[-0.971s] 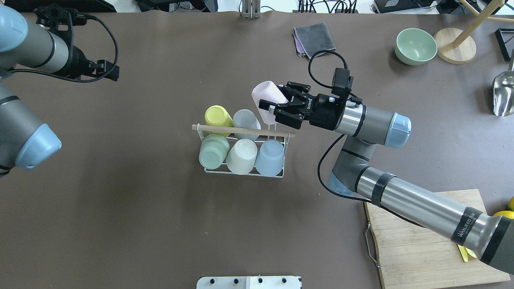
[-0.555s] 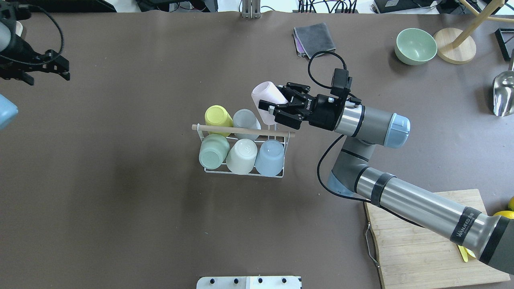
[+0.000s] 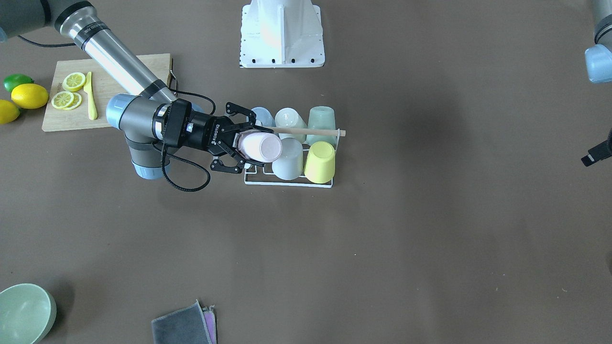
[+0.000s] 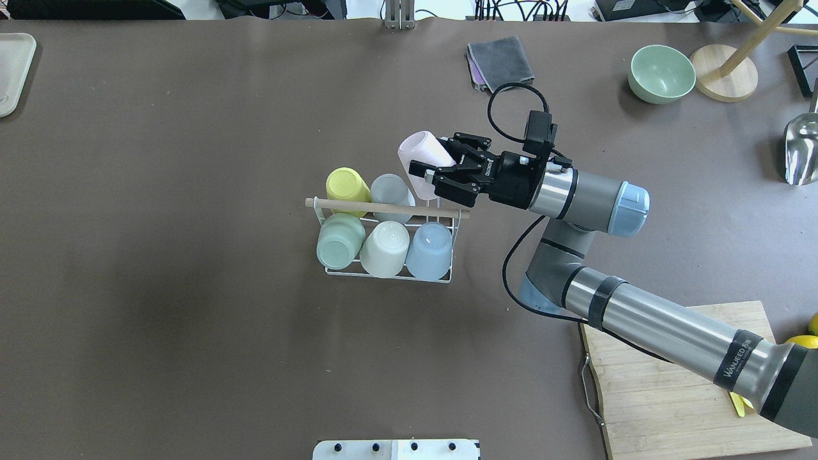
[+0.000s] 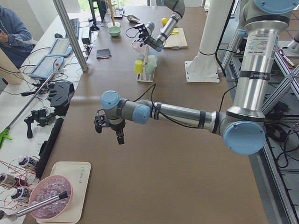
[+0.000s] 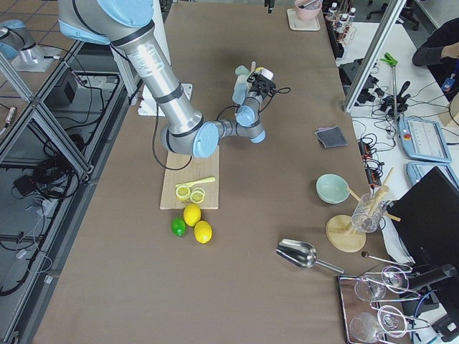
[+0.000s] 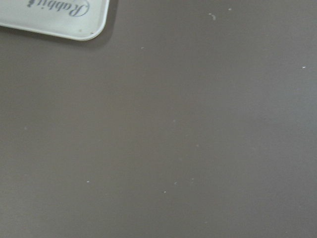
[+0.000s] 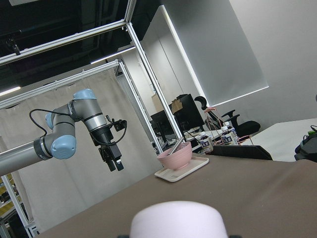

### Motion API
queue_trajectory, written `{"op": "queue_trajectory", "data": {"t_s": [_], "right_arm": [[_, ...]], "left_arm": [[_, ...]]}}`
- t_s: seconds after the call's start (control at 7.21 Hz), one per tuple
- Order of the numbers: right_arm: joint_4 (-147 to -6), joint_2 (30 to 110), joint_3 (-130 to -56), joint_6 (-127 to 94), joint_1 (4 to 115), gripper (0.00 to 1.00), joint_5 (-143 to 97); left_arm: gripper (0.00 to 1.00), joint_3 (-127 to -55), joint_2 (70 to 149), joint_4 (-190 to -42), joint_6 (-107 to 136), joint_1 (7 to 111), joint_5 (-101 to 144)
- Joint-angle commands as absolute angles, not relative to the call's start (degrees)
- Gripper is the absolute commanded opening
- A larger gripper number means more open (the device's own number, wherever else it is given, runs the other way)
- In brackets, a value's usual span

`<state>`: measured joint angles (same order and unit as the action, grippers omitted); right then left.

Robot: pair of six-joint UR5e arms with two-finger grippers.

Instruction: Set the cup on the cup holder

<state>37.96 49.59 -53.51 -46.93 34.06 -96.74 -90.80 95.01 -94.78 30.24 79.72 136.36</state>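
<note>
A pale pink cup point(image 4: 418, 153) hangs tilted in the air, with my right gripper point(image 4: 436, 177) shut on it. The cup is over the far right corner of the cup holder point(image 4: 391, 274), a white wire rack with a wooden rod point(image 4: 383, 207) across its top. In the front-facing view the pink cup point(image 3: 261, 146) is level with the rod, beside a grey cup point(image 3: 289, 165) and a yellow cup point(image 3: 319, 162). Green, cream and blue cups fill the other row. My left gripper point(image 5: 108, 129) hovers far off above bare table; I cannot tell its state.
A grey cloth point(image 4: 500, 61), a green bowl point(image 4: 661, 73) and a metal scoop point(image 4: 802, 150) lie at the far right. A cutting board point(image 4: 677, 383) with lemon slices is near right. A white tray point(image 4: 13, 70) sits at the far left corner.
My left arm has swung out of the overhead view to the left, uncovering the white tray. My right gripper and the pink cup have stayed in place.
</note>
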Motion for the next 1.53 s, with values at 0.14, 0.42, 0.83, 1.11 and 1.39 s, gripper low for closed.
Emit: {"op": "queue_trajectory", "data": {"t_s": [0.14,0.42,0.83,1.11,1.39], "right_arm": [[38.50,49.57,-53.44,-46.93,33.40,0.00,-96.68],[38.50,49.57,-53.44,-46.93,33.49,0.00,-96.59],[38.58,49.75,-53.44,-46.93,33.49,0.00,-96.68],[39.37,50.18,-53.44,-46.93,33.57,0.00,-96.77],[39.38,50.19,-53.53,-47.02,33.57,0.00,-96.77]], "left_arm": [[0.98,-87.37,92.21,-94.40,20.90,84.63,139.84],[0.98,-86.40,91.23,-93.00,7.54,85.87,138.96],[0.98,-87.71,91.32,-90.53,6.68,85.96,136.67],[0.98,-90.86,91.14,-86.08,6.68,86.13,137.02],[0.98,-91.84,91.14,-83.23,6.68,85.87,135.19]]}}
